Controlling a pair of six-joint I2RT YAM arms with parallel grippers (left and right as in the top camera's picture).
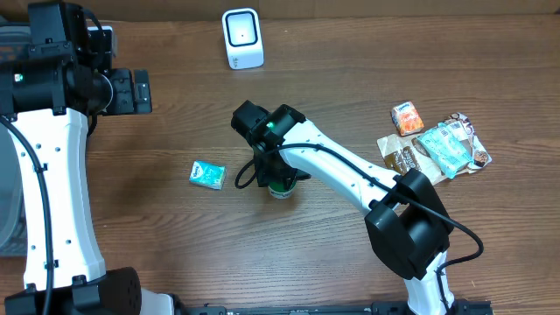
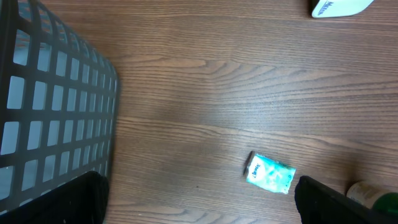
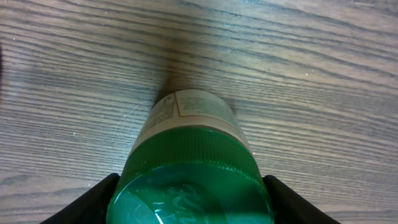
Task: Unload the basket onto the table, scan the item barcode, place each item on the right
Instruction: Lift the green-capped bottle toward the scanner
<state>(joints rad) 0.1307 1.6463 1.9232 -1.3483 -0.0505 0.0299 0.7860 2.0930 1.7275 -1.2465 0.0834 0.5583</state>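
A small bottle with a green cap [image 3: 189,180] and a pale label [image 3: 186,109] stands upright on the wooden table, also seen in the overhead view as the bottle [image 1: 280,186]. My right gripper [image 3: 191,200] comes down over it, and its black fingers [image 3: 93,202] are closing on both sides of the cap. The white barcode scanner [image 1: 242,38] stands at the back of the table, well away from the bottle. My left gripper [image 2: 199,205] hangs open over bare wood at the far left, holding nothing.
A teal packet [image 1: 207,174] lies just left of the bottle. Several snack packets [image 1: 435,146] lie at the right. A grey mesh basket [image 2: 50,106] sits at the table's left edge.
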